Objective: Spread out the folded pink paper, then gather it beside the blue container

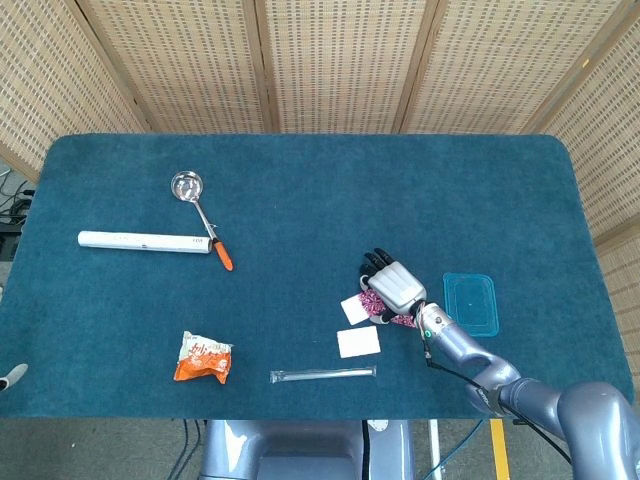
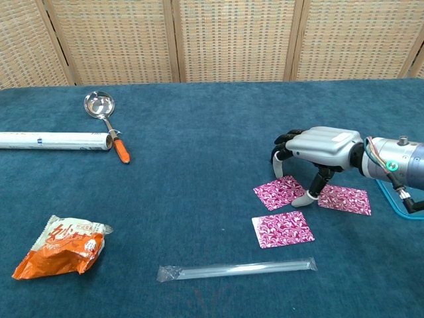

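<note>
the right hand [image 2: 318,151] is hovering palm-down at the right of the chest view, its fingers spread apart and curving downward, holding nothing; one pale fingertip [image 2: 302,198] is touching down between two pink paper pieces. the pink paper is lying as three separate patterned squares: the upper-left square [image 2: 280,192] is sitting partly under the fingers, the right square [image 2: 344,199] is lying just beside the hand toward the frame's right edge, and the lower square [image 2: 283,228] is resting nearer the bottom of the frame, just apart from the others. the blue container [image 1: 470,303] is sitting to the right of the hand in the head view, near the squares but not touching them; in the chest view only its edge is showing at the far right. only a fingertip of the left hand is appearing, at the left edge of the head view. toward the upper left of the chest view a ladle [image 2: 105,117] is lying beside a white roll [image 2: 54,140], an orange snack packet [image 2: 63,246] is sitting at lower left, and a clear wrapped straw [image 2: 235,269] is lying along the bottom centre on the blue table [image 2: 199,165].
</note>
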You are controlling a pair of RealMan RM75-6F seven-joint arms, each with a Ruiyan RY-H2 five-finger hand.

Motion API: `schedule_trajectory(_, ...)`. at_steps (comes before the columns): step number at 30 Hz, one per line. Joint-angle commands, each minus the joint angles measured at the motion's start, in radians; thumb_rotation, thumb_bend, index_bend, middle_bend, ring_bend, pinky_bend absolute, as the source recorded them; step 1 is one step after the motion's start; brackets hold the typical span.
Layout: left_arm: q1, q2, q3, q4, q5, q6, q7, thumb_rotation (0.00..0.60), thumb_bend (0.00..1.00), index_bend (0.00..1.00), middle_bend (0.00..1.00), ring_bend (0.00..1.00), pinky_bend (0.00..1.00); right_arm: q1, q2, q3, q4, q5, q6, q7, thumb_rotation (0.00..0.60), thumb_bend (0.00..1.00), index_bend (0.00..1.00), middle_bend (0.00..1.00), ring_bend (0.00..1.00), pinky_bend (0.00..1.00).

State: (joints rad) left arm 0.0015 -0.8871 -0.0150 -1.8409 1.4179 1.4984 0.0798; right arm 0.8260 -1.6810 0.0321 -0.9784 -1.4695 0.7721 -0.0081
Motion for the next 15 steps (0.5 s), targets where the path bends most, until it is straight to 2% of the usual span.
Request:
schedule_trajectory(1, 0.000, 0.000, 0.000, 0.000, 0.001, 0.000, 0.000, 0.600, 0.03, 0.00, 0.00, 0.00, 0.00, -0.001, -0.002, -0.001, 0.001, -0.004, 0.004, 0.005, 0.600, 0.39, 0.52, 0.32, 0.00, 0.00)
schedule_trajectory(15, 0.001, 0.000, 0.000, -0.003, 0.002, 0.002, 0.004, 0.600, 0.03, 0.00, 0.00, 0.00, 0.00, -0.003, 0.000, 0.002, 0.011, -0.012, 0.020, 0.033, 0.600, 0.44, 0.54, 0.34, 0.02, 0.00)
